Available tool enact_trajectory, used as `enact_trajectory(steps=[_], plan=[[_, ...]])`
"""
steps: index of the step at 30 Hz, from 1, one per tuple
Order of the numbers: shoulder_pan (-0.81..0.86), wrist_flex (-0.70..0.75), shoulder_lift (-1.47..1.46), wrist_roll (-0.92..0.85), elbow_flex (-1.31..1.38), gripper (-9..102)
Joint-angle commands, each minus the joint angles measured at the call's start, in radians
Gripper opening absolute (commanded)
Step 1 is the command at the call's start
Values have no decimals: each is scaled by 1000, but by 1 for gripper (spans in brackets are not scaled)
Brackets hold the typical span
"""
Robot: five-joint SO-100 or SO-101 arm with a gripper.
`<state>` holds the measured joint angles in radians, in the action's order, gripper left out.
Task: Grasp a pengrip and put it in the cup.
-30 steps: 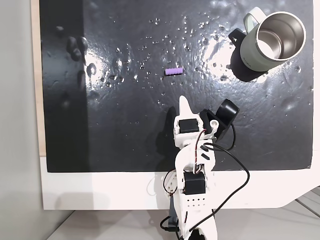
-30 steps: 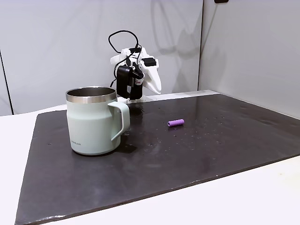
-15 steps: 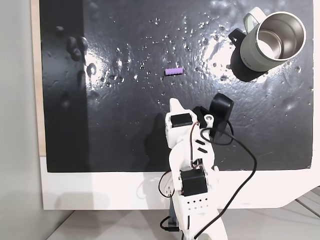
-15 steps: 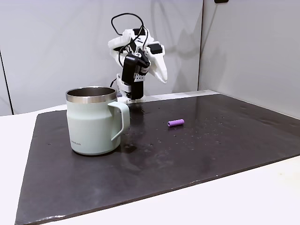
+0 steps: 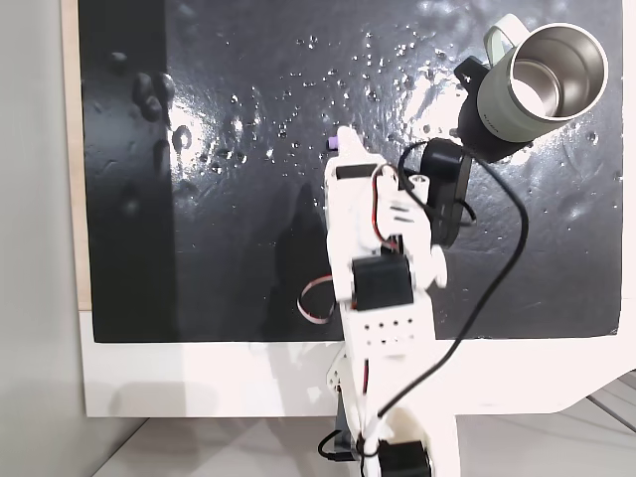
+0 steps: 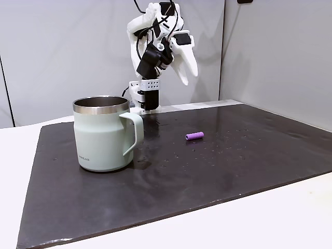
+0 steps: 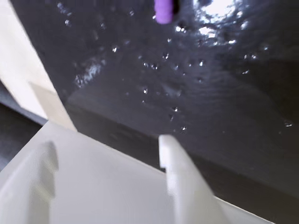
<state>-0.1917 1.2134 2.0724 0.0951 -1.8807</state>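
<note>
Room to move is ample on the dark mat (image 6: 218,171) that covers most of the white bench (image 5: 199,378). From above, the mat's left edge meets a thin wooden strip (image 5: 70,149), and its near edge ends just before the arm's base. The cup (image 6: 101,134) stands upright in the mat's top-right corner in the top-down fixed view, handle toward the middle — a dark shadow lies at its base. Water droplets (image 5: 258,109) speckle the middle of the mat.

The pengrip (image 6: 194,136) lies on its side in open mat, well apart from the cup. The end effector (image 6: 182,72) hangs high in the air above the mat in the side fixed view, tips pointing down, and nothing is between them; whether the fingers stand apart or together I cannot tell. From above, its tip partly hides the pengrip (image 5: 333,143). In the wrist view the pengrip (image 7: 163,11) sits at the top edge, far ahead of a white finger (image 7: 180,177).
</note>
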Motion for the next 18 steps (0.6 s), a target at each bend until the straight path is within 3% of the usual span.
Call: enact_trajectory(steps=[1,7,18], plan=[[17,18,-91,-28,129,24],[43,32,-288,-72,216,24],[81,-75,-538,-66,252,27]])
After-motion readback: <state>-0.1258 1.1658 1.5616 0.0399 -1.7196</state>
